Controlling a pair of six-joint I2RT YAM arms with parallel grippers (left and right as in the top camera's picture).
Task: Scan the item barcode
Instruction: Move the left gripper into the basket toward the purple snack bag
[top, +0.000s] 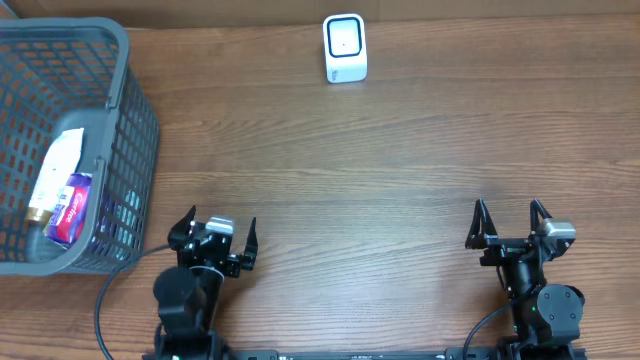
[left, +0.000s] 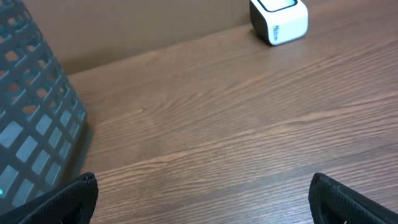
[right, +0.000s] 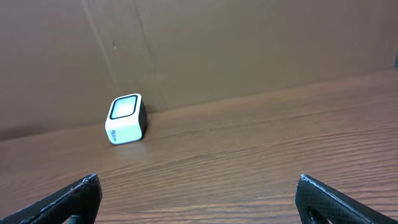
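Basket (top: 122, 90): grey mesh with tall walls, just left of and ahead of the left gripper (top: 221, 222).
- Inside it, past the near wall, a white tube (top: 55, 168) lies touching a purple packet (top: 73, 205). Either could be the item to scan.
- No barcode is readable from any view.

Left gripper: jaws spread fully, nothing between them. It is held above the near edge of the table (top: 350, 160).
- Risk: reaching sideways into the basket, a finger could catch the rim or mesh and drag or tip the whole basket. It looks light.
- Risk: with tube and packet pressed together, wide jaws could close on both, or nudge one under the other.
- Risk: the tube looks smooth and rounded, so an off-centre pinch may squirt it out.

Scanner (top: 345, 47): small white cube with its window facing up, far ahead of both grippers. It is forward-right of the left one and forward-left of the right one.
- Risk: an item carried with its code turned away from the window will not read.
- Risk: a low approach could knock the scanner, since it stands loose.

Right gripper (top: 509, 215): jaws also fully apart and empty, well clear of everything.
- Risk: if both arms head for the scanner, they could crowd each other over it.
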